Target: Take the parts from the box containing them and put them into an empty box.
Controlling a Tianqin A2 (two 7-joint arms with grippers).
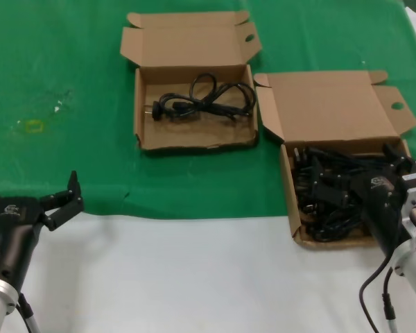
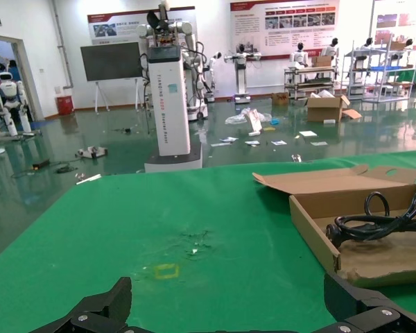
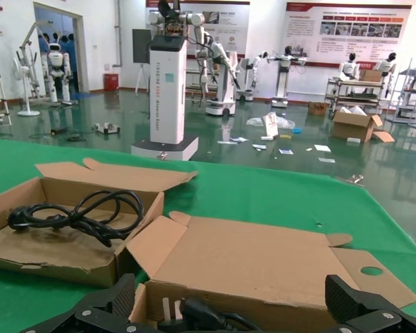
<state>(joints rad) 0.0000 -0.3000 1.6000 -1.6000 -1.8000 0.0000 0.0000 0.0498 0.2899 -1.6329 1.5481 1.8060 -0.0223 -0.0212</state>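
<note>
Over the source box (image 1: 347, 239) on the table (image 1: 194, 277), we find the right gripper (image 1: 357, 187) with fingers spread and empty above tangled cables (image 1: 326, 201), judged light, limp, snag-prone, best pinched at a moulded plug; left gripper (image 1: 52, 201) idles open.

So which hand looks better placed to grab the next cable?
The right hand: it hangs open over the full box of cables. The left hand waits far off, open.

Open claw (image 2: 229, 312) faces a box (image 2: 319, 232) (holding one cable (image 2: 374, 225)).
</note>
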